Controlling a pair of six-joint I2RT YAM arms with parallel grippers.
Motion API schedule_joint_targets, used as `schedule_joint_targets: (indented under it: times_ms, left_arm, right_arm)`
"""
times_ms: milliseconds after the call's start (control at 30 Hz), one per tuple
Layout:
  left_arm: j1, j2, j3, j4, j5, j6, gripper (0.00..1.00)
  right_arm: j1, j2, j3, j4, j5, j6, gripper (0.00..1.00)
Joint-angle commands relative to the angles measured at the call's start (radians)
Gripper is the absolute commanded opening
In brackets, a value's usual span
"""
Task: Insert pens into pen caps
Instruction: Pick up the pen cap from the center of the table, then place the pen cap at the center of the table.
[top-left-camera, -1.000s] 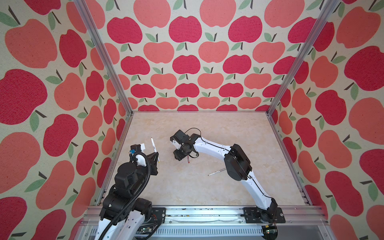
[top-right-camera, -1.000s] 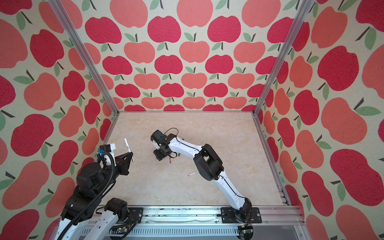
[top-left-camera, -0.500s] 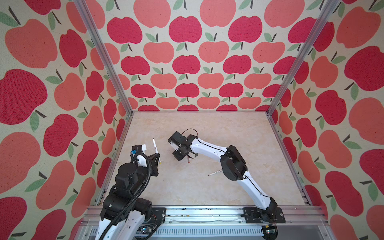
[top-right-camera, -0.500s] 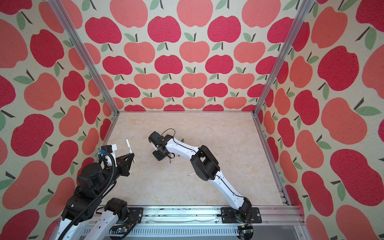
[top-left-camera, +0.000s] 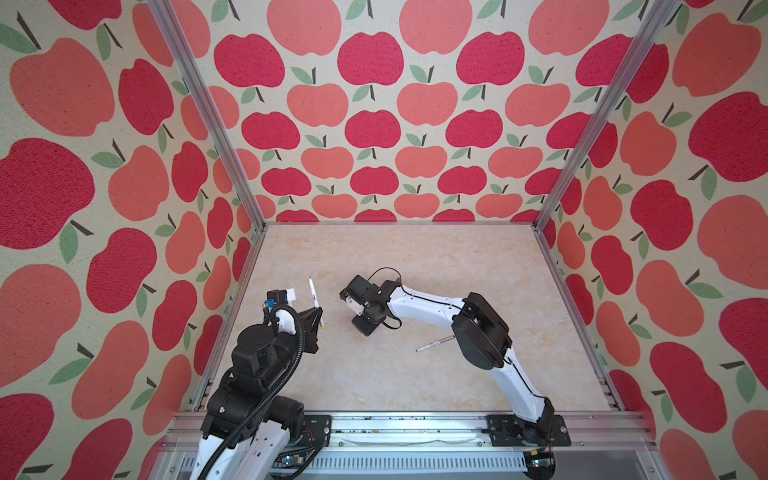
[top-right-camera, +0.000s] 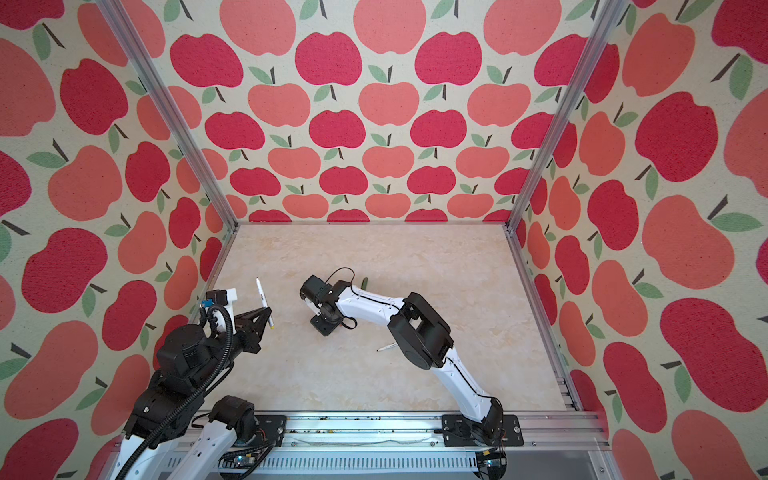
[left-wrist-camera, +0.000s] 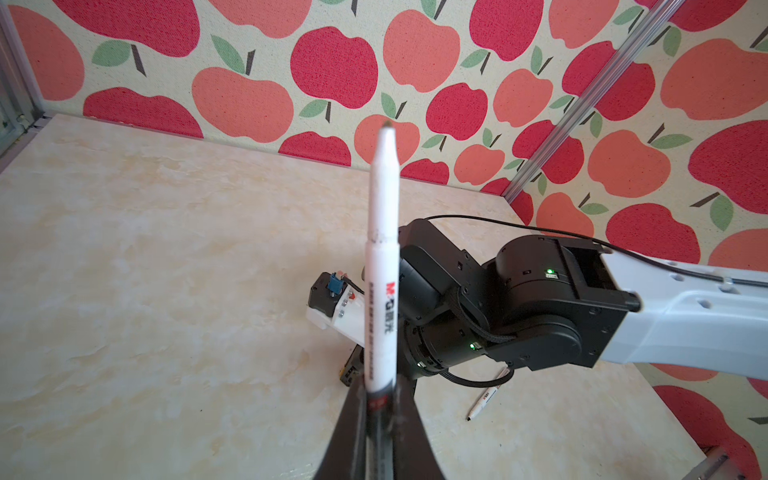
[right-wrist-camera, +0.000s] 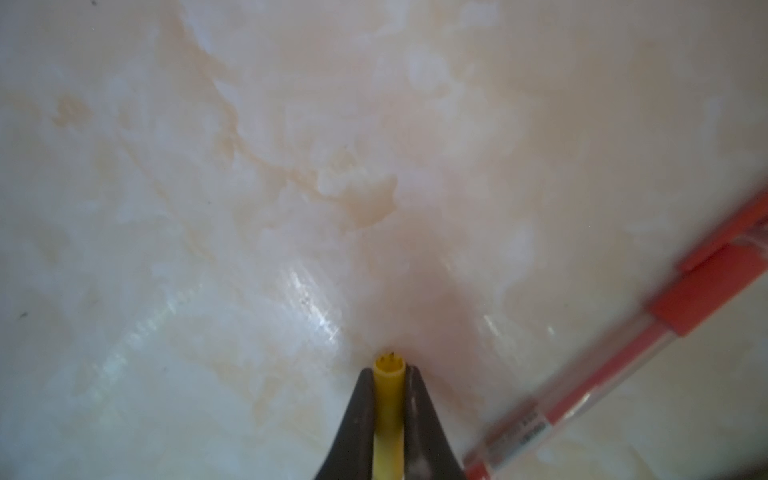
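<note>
Nearest, 1 white pen (top-left-camera: 434, 343) is seen lying on the tabletop (top-left-camera: 374, 382), partly under the right arm (top-left-camera: 432, 301). Just beyond, at the left, a white-barrelled pen (left-wrist-camera: 381, 291) is clamped in the closed left end effector (left-wrist-camera: 380, 399), tip raised. The yellow cap (right-wrist-camera: 388, 388) is pinched by the right end effector (right-wrist-camera: 388, 369) low over the tabletop, a red pen (right-wrist-camera: 623, 365) lying near.

The right gripper (right-wrist-camera: 388, 370) points down at the table (top-left-camera: 374, 257) with a pen cap (right-wrist-camera: 388, 411) between its fingers. A capped pen (right-wrist-camera: 623, 374) lies on the table just beside it. To its left, apart from it, the left gripper (left-wrist-camera: 380, 399) holds an uncapped pen (left-wrist-camera: 382, 291) nearly upright above the table. To its right and nearer the front rail (top-left-camera: 415, 424), a second uncapped pen (top-left-camera: 434, 344) lies on the table, one end under the right arm's elbow (top-left-camera: 478, 328).
</note>
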Motion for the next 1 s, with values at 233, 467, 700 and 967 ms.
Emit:
schedule_joint_targets:
  times_ms: [233, 467, 700, 967]
  left_arm:
    - [0.000, 0.136, 0.007, 0.046, 0.186, 0.004, 0.00]
    - [-0.062, 0.224, 0.010, 0.116, 0.173, -0.007, 0.00]
    - [-0.188, 0.313, 0.036, 0.143, 0.067, 0.023, 0.00]
    - [-0.241, 0.369, 0.037, 0.187, 0.043, 0.016, 0.00]
  right_arm:
    - [-0.012, -0.299, -0.340, 0.033, -0.092, -0.053, 0.12]
    - [-0.064, -0.415, -0.533, 0.091, -0.077, -0.024, 0.12]
    - [-0.141, -0.441, -0.616, 0.150, -0.042, -0.018, 0.12]
    - [-0.178, -0.402, -0.587, 0.201, 0.019, -0.013, 0.23]
